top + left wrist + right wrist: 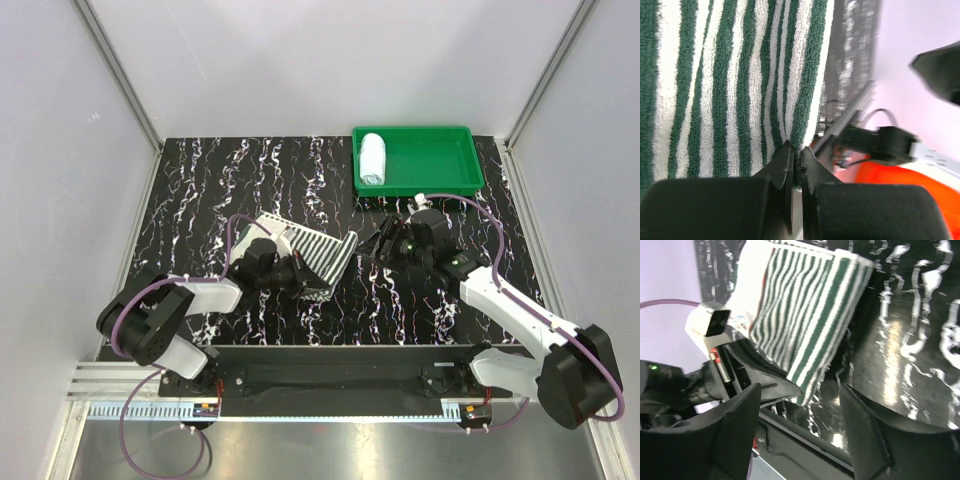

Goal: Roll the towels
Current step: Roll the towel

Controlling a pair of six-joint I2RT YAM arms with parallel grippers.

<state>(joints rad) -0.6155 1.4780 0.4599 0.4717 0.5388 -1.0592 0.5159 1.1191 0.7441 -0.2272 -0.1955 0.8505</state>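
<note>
Mid-table, a bit left of centre, the striped towel [318, 255] sits partly raised off the black marbled table [220, 190]. The left gripper [796, 155] is clamped tight on its near edge (the stripes read dark green up close, black from overhead). The right gripper [800, 390] hangs just beside the towel's right side, jaws apart with nothing between them. The white towel [372, 158] already lies rolled in the green tray [430, 165] at the far right, so I'd say this is towel number two and the roll has barely begun. To do it well, get the right fingers onto the free far corner, level with the left's pinch. Then pull the edge taut between both and turn it over evenly so the roll doesn't cone.
</note>
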